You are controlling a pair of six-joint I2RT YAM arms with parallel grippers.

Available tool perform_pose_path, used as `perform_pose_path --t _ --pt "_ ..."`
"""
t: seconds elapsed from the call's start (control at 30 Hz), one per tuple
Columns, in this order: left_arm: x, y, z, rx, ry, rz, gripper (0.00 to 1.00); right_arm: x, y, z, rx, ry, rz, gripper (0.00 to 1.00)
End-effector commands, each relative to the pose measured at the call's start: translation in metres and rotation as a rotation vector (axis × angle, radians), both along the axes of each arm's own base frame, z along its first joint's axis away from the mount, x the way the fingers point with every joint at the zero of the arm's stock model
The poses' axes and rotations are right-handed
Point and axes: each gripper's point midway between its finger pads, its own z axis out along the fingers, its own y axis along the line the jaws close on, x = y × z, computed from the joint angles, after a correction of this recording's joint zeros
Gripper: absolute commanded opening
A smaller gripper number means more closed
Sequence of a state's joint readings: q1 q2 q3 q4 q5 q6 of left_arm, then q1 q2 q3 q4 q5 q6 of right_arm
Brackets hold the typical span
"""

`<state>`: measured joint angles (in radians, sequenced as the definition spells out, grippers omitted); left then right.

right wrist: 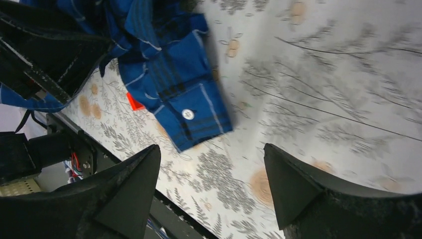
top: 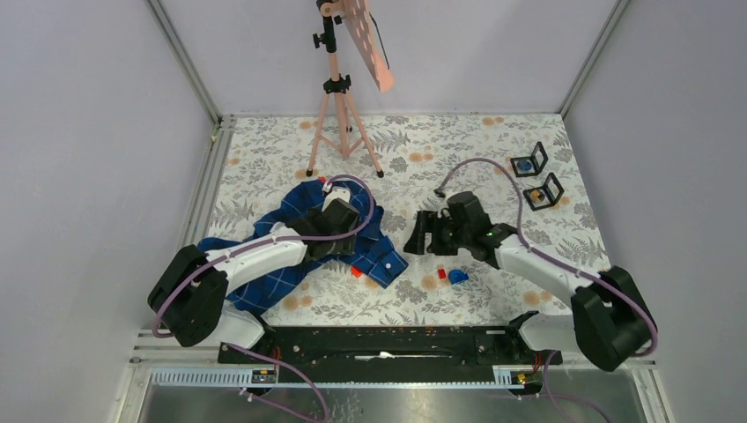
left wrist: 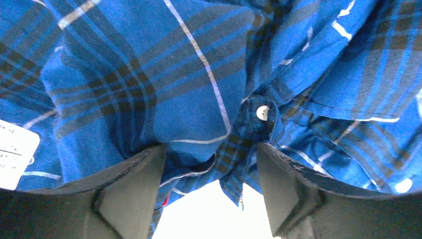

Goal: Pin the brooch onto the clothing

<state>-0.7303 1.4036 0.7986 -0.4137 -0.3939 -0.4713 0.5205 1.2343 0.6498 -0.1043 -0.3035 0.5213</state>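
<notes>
The dark-blue plaid shirt lies crumpled on the table's left half. My left gripper sits down on it. In the left wrist view its jaws stand apart, with a fold of shirt and a white button bunched at the fingertips, not pinched. My right gripper is open and empty just right of the shirt; its view shows the shirt cuff ahead. Two small black stands at the back right hold round brooch-like pieces, one blue and one gold.
A small red piece and a blue piece lie on the floral tablecloth near my right arm. Another red piece lies by the cuff. A pink tripod stands at the back centre. A black rail runs along the near edge.
</notes>
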Motion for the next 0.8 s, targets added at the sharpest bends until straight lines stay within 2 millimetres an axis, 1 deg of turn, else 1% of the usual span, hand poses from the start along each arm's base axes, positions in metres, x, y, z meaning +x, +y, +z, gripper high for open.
perform_pose_path --t 0.0,0.13,0.17,0.3,0.37,0.43,0.5,0.63,0.7,0.77 --pt "0.025 0.014 0.018 0.089 -0.118 0.063 0.68 0.024 0.047 0.022 0.071 -0.09 0.002 0.81" --pt "0.026 0.016 0.015 0.065 -0.117 0.073 0.49 0.038 0.064 0.019 0.085 -0.105 -0.025 0.79" --pt "0.026 0.016 0.015 0.056 -0.118 0.073 0.46 0.042 0.068 0.019 0.086 -0.112 -0.031 0.79" --pt "0.027 0.014 0.018 0.015 -0.125 0.072 0.29 0.058 0.083 0.023 0.103 -0.148 -0.056 0.79" --pt "0.027 0.015 0.019 -0.002 -0.125 0.075 0.24 0.068 0.091 0.026 0.118 -0.165 -0.062 0.81" --pt "0.027 0.016 0.019 -0.018 -0.125 0.077 0.16 0.078 0.099 0.026 0.121 -0.169 -0.064 0.82" --pt "0.027 0.018 0.019 -0.033 -0.125 0.081 0.09 0.086 0.106 0.018 0.108 -0.155 -0.06 0.82" --pt "0.028 0.022 0.025 -0.057 -0.139 0.086 0.0 0.1 0.118 0.01 0.096 -0.14 -0.059 0.81" --pt "0.029 0.024 0.03 -0.068 -0.154 0.091 0.0 0.106 0.123 0.006 0.085 -0.13 -0.059 0.79" --pt "0.03 0.027 0.037 -0.084 -0.17 0.098 0.0 0.11 0.128 0.005 0.09 -0.124 -0.052 0.7"
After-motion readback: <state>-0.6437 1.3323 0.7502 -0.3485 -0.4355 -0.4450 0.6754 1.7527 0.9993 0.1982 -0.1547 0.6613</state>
